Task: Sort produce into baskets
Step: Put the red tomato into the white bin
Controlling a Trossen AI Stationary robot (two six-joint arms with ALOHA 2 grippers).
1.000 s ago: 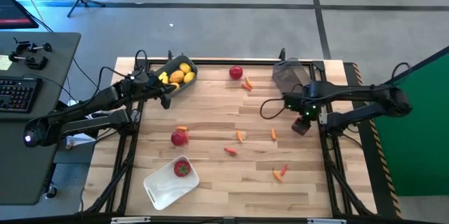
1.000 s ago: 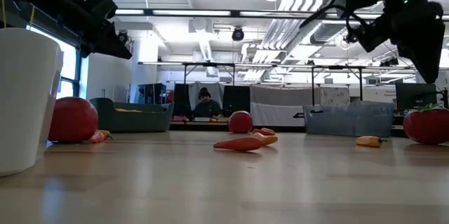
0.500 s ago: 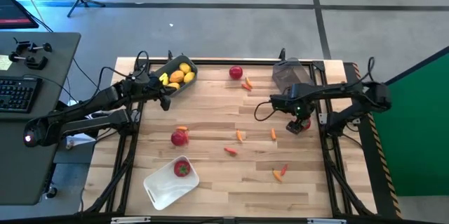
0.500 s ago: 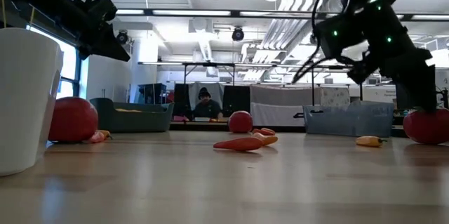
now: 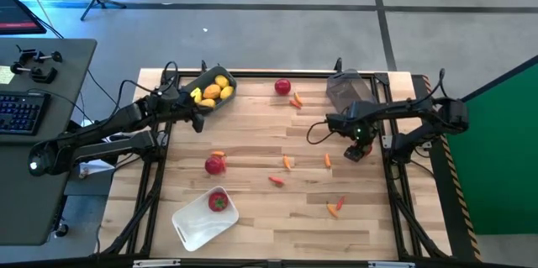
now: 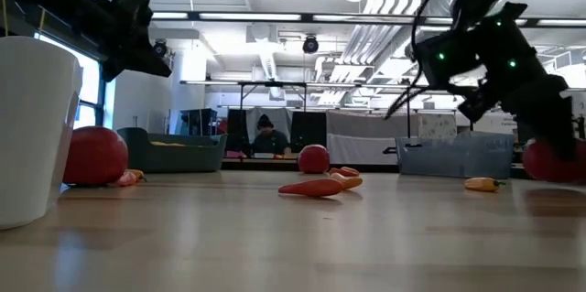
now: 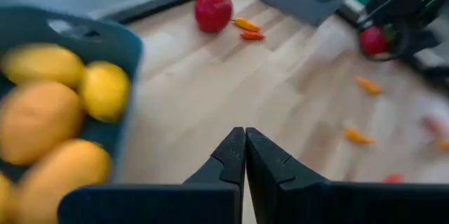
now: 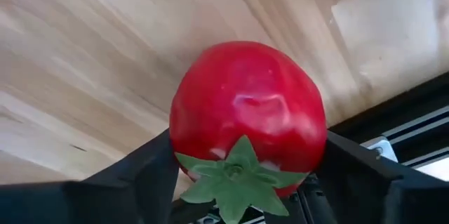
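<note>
A red tomato [image 8: 245,119] with a green calyx sits on the wood near the table's right edge. My right gripper [image 5: 357,150] reaches steeply down over it and is closing on it. My left gripper [image 7: 245,140] is shut and empty, held above the table beside the blue-grey basket [image 5: 210,91], which holds yellow fruits [image 7: 42,104]. The white basket [image 5: 189,226] at the near left holds one red fruit [image 5: 218,202]. The dark grey basket [image 5: 345,90] stands at the far right. Two more red fruits [image 5: 282,87] [image 5: 215,165] and several small orange peppers [image 5: 287,162] lie on the table. My right gripper has the tomato between its two fingers [image 8: 140,178], one on each of its opposite sides [image 8: 184,136]. The fingers come from above, slanting steeply down. In the low view the tomato's underside [image 6: 536,171] is down at the table top.
The table's right rail [image 5: 391,155] runs close beside my right gripper. Peppers [image 5: 327,160] [image 5: 336,207] lie a little toward the table's middle and near side from it. A person sits far behind the table [image 6: 266,135].
My right gripper has come down onto the red tomato near the table's right edge, and its fingers now stand on both sides of it. The tomato has stayed where it was.
</note>
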